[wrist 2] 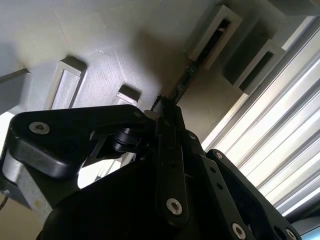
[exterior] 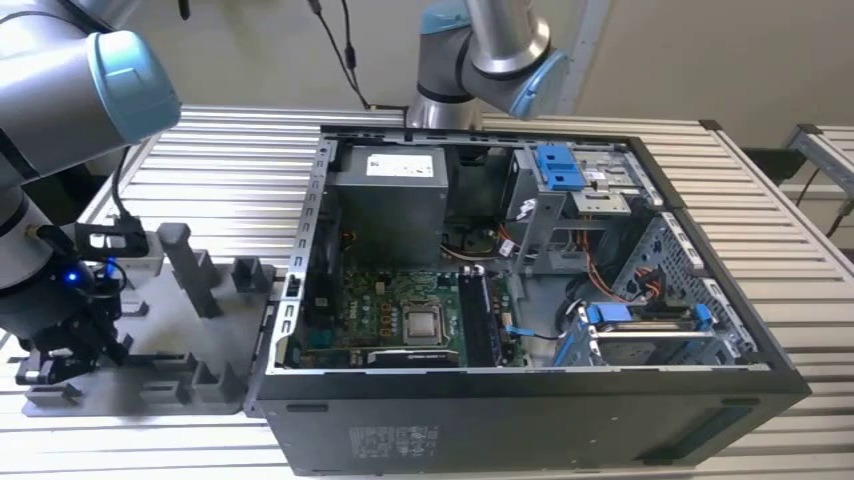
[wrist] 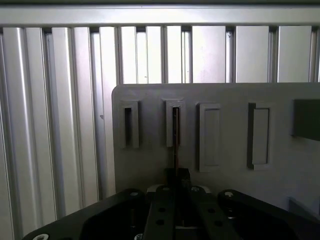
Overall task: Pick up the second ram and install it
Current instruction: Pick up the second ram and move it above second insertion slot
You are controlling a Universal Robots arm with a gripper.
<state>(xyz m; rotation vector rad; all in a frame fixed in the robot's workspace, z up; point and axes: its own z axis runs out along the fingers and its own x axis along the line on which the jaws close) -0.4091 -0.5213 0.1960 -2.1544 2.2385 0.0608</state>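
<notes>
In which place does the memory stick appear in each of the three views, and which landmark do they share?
Exterior view: too hidden to tell; look at the claw, low at the exterior view's left.
First wrist view: the memory stick stands edge-on, running from a slotted block to the claw.
Second wrist view: a dark strip slanting from the block to the claw.
Shared landmark: the grey tray.

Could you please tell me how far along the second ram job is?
Done: the pincer is at the grey tray, apparently closed on the second ram. In hand: that ram, standing in its tray slot, not yet lifted. Left: it is not yet in the motherboard inside the open case.
</notes>
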